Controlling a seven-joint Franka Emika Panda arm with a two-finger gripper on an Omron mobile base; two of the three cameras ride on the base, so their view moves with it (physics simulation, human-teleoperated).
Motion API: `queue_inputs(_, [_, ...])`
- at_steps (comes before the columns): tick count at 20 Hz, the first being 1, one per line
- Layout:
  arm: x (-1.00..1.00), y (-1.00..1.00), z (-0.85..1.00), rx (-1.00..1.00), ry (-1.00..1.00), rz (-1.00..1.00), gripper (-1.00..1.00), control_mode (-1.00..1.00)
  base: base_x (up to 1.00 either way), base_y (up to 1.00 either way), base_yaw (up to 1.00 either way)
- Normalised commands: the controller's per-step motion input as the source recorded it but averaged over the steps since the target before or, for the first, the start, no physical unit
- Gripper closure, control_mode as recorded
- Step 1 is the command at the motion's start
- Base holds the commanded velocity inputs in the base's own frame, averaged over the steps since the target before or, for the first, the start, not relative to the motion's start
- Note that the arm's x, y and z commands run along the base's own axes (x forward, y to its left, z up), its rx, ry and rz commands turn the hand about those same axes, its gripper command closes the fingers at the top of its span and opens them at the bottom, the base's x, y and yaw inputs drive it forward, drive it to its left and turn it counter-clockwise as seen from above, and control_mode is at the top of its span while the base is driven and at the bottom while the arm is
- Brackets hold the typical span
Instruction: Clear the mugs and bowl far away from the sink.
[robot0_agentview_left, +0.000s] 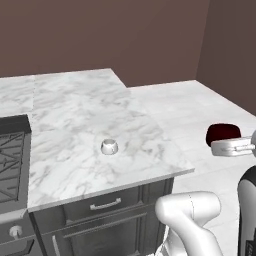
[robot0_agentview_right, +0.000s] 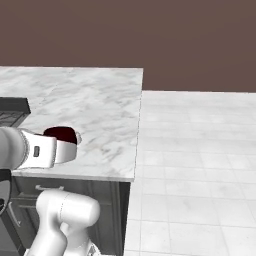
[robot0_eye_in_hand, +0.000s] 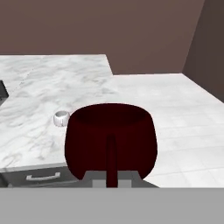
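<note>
Dark red mug carried in the clenched gripper, small pale mug waiting on the counter.

From the left, you see the pale mug (robot0_agentview_left: 109, 146) alone on the marble counter (robot0_agentview_left: 75, 125); the gripper (robot0_agentview_left: 248, 145) holds a dark red mug (robot0_agentview_left: 223, 132) out past the counter's edge. From the right, it shows against the marble top. In the hand view, jaws pinch its handle, probably for carrying.
</note>
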Motion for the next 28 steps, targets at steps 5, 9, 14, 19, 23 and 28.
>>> queue_inputs(5, [0.16,-0.02,-0.16,0.0,0.0,0.02,1.0,-1.0,0.0,0.0,0.0])
queue_inputs(9, [0.22,-0.09,-0.17,0.0,0.0,0.12,1.0,-1.0,0.0,0.0,0.0])
queue_inputs(14, [0.32,-0.03,-0.14,0.01,0.0,0.19,1.0,-1.0,0.0,0.0,0.0])
queue_inputs(19, [0.51,-0.18,-0.32,0.0,0.0,0.25,1.0,-1.0,0.0,0.0,0.0])
queue_inputs(23, [0.43,-0.03,-0.34,0.0,0.0,0.2,1.0,-1.0,0.0,0.0,0.0])
queue_inputs(28, [0.24,0.0,-0.39,-0.07,-0.13,0.11,1.0,-1.0,0.0,0.0,0.0])
